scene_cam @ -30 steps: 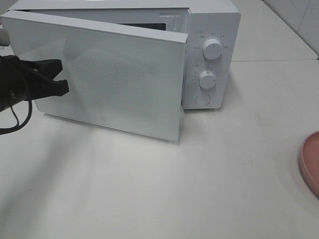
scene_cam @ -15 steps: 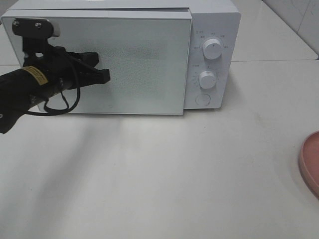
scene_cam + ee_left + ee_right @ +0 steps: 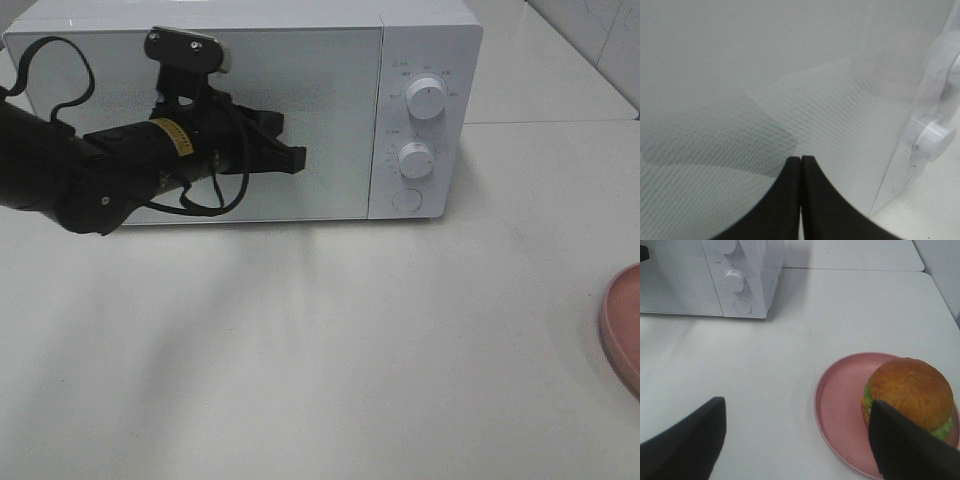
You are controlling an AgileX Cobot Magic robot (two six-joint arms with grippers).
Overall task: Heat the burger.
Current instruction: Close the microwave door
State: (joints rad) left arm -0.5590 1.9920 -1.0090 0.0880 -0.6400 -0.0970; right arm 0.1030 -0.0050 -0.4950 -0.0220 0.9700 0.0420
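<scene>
The burger (image 3: pixel 910 390), with a golden-brown bun and green lettuce, sits on a round pink plate (image 3: pixel 840 410) in the right wrist view. My right gripper (image 3: pixel 796 410) hovers open above the table just short of the plate, and one finger (image 3: pixel 910 450) covers the burger's near edge. The white microwave (image 3: pixel 430 40) stands at the back with its door (image 3: pixel 330 110) shut. My left gripper (image 3: pixel 298 158) is shut and empty, its tips (image 3: pixel 800 159) against the door's front.
Two round knobs (image 3: pixel 427 99) (image 3: pixel 415 159) and a round button (image 3: pixel 406 199) are on the microwave's right panel. The pink plate's edge (image 3: pixel 622 325) shows at the far right of the table. A tiled wall rises behind at the back right.
The microwave door has swung from open to fully shut. My left gripper has moved right across the door's front, staying shut.
</scene>
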